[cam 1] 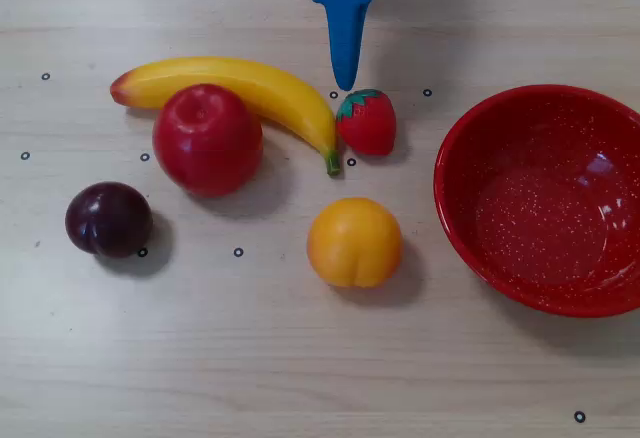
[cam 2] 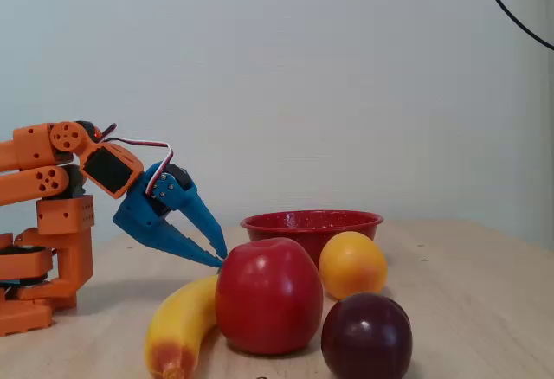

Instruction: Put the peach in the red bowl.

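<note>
The pincer (cam 2: 219, 253) is hanging above the table (cam 1: 300, 378), its blue fingers (cam 2: 195, 210) parted into a narrow wedge and holding nothing; the tips are pointing down and forward. In the overhead view the pincer (cam 1: 346, 82) is entering from the top edge, its tip lying just above the strawberry (cam 1: 367, 122) and beside the banana (cam 1: 240, 90).

The peach (cam 1: 354, 242) is sitting on the table well beyond the tip, past the strawberry, apart from the pincer and untouched. The bowl (cam 1: 545, 198) is resting to the right of the pincer in the overhead view, near the right edge, and is showing nothing inside. The peach is lying just left of the bowl's rim, not touching it.

The apple (cam 1: 207, 139) is sitting left of the tip, touching the banana. The plum (cam 1: 109, 219) is lying furthest left, well apart from the pincer.

In the fixed view the orange arm (cam 2: 48, 223) is standing at the left, with the apple (cam 2: 268, 295), plum (cam 2: 366, 337) and peach (cam 2: 352, 264) in front.
</note>
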